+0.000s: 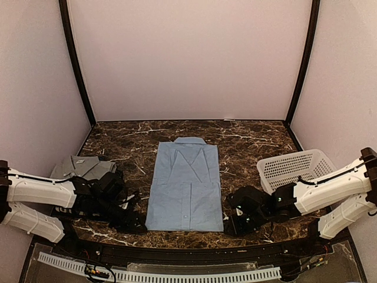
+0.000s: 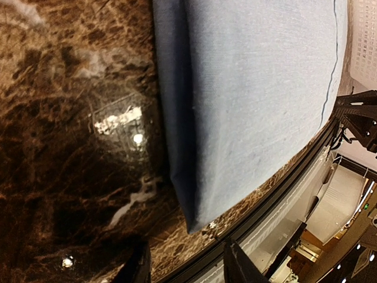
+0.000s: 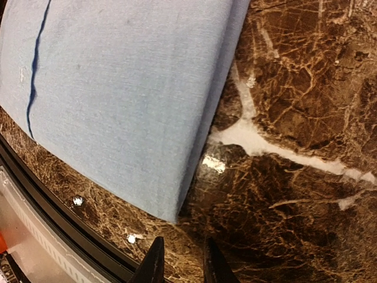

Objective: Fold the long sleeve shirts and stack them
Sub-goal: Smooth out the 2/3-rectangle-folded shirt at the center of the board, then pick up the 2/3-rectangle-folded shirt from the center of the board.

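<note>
1. Two shirts lie on the marble table (image 1: pixel 253 141). The light blue shirt (image 1: pixel 184 186) is folded into a neat rectangle at the centre, collar away from the arms. The grey shirt (image 1: pixel 82 167) sits at the far left, partly hidden.
2. The left gripper (image 1: pixel 132 223) is low, just off the blue shirt's near left corner, fingers moderately apart and holding nothing.
3. The right gripper (image 1: pixel 232 221) is by the near right corner, fingers only narrowly parted and empty.
4. The white basket (image 1: pixel 294 168) stands on the right.
</note>
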Motion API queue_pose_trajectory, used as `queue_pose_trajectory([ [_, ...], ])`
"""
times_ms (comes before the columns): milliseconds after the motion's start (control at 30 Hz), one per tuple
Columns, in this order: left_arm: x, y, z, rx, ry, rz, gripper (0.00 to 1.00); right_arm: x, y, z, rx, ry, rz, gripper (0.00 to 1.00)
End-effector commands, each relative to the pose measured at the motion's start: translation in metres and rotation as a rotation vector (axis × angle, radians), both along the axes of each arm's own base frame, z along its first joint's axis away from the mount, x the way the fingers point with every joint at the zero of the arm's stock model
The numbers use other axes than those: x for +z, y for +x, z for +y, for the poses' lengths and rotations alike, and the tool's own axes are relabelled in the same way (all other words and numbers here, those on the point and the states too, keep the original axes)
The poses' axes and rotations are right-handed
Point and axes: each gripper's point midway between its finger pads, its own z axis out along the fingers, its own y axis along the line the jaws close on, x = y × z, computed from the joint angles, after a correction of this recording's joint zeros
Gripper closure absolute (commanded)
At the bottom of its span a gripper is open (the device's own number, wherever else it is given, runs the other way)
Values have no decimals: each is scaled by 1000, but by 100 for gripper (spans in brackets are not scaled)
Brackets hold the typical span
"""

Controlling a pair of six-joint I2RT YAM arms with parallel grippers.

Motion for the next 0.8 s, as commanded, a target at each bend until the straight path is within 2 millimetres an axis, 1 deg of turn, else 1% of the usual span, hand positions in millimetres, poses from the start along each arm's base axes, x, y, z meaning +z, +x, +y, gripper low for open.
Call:
queue_pose_trajectory([
  [0, -5, -4, -4, -14, -7, 17, 60, -6, 1, -3, -18, -14, -6, 79],
  [133, -8, -4, -4, -13, 1, 20, 62, -7, 4, 3, -17, 0, -12, 79],
  [267, -8, -3, -4, -6, 3, 17, 63, -9, 5, 5, -13, -2, -15, 79],
  [467, -10, -1, -5, 3, 5, 12, 67, -9, 6, 5, -9, -2, -19, 79],
  [667, -13, 4, -8, 19, 11, 8, 73, -7, 6, 4, -8, -2, -21, 79],
  [767, -14, 7, -8, 25, 19, 2, 76, -7, 11, 1, -19, -11, -43, 79],
])
